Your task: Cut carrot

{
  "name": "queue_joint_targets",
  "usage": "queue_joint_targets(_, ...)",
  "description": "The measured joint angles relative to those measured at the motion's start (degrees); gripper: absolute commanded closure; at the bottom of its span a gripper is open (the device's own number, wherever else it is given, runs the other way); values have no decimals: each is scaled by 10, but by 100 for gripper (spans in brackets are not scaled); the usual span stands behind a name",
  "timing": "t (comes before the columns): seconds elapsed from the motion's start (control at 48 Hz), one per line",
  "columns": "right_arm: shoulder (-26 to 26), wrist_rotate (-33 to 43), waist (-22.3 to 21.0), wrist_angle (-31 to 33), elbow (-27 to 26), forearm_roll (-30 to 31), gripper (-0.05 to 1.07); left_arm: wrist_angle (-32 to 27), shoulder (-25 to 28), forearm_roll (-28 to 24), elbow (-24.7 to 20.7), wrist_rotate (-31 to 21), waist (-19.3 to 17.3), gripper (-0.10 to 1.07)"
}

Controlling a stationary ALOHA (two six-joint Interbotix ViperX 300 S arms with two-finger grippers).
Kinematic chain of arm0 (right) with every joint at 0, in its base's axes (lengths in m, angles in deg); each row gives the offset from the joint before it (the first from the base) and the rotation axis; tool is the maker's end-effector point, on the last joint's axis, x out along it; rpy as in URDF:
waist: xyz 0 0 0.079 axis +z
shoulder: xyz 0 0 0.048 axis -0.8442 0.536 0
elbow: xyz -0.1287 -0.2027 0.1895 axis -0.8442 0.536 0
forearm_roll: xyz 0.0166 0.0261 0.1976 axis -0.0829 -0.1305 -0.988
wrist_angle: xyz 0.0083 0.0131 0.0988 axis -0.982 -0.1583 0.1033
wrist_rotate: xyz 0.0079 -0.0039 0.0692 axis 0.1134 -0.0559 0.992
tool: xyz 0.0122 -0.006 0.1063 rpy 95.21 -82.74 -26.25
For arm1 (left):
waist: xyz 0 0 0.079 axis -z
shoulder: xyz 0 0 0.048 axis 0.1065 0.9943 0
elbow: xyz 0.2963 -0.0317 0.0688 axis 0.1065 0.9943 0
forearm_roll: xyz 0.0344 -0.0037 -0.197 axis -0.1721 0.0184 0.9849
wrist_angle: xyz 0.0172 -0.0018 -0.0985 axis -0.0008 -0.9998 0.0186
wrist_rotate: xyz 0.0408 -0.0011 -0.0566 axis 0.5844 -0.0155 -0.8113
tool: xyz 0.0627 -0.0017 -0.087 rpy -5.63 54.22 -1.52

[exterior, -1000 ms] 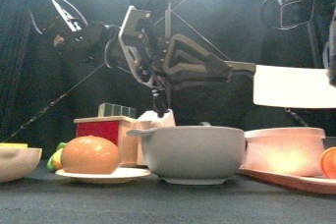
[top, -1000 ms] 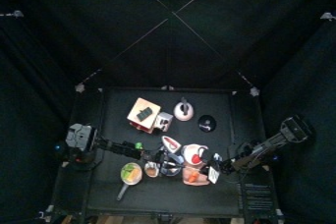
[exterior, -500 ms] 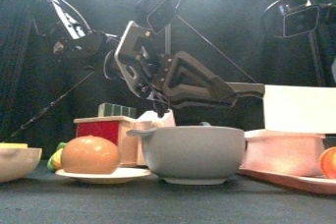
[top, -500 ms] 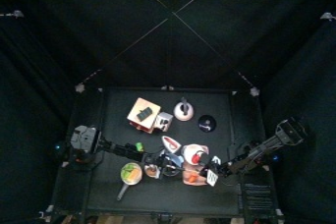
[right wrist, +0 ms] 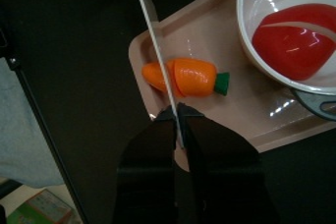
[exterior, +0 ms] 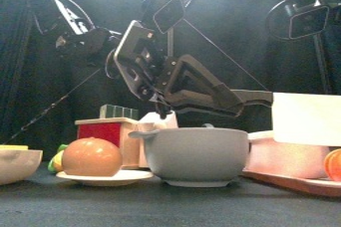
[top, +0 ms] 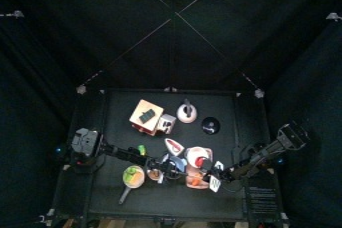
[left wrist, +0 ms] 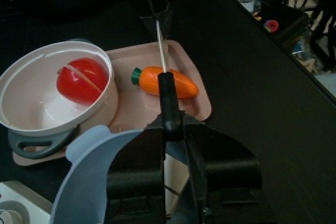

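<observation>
The carrot (right wrist: 195,74), a stubby orange piece with a green end, lies on a tan cutting board (right wrist: 262,120). It also shows as the carrot (left wrist: 192,86), the carrot (top: 199,180) and the carrot (exterior: 333,161). My right gripper (right wrist: 178,120) is shut on a knife. The knife's blade (right wrist: 149,41) runs edge-on across the carrot's narrow end; I cannot tell whether they touch. From the front the blade (exterior: 317,119) is a white rectangle just above the board. My left gripper (left wrist: 172,122) hangs behind the bowls as left gripper (exterior: 160,100), its jaws partly apart with the knife's handle between them.
A white bowl (right wrist: 250,12) holding a red tomato stands on the board. Along the front stand a grey bowl (exterior: 200,156) and an orange on a plate (exterior: 91,156), with a red box (exterior: 107,136) behind. A tan box (top: 147,115) and a yellow-green bowl (top: 132,177) sit on the left.
The knife's white blade has come down and to the right, toward the board. My left arm has dipped a little lower. The carrot has not moved.
</observation>
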Motion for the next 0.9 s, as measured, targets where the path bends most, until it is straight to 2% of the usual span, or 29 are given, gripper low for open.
queue_joint_targets(0.896,26,1,1,1,0,-8,78,-20,16,-1,-16,0,0,63)
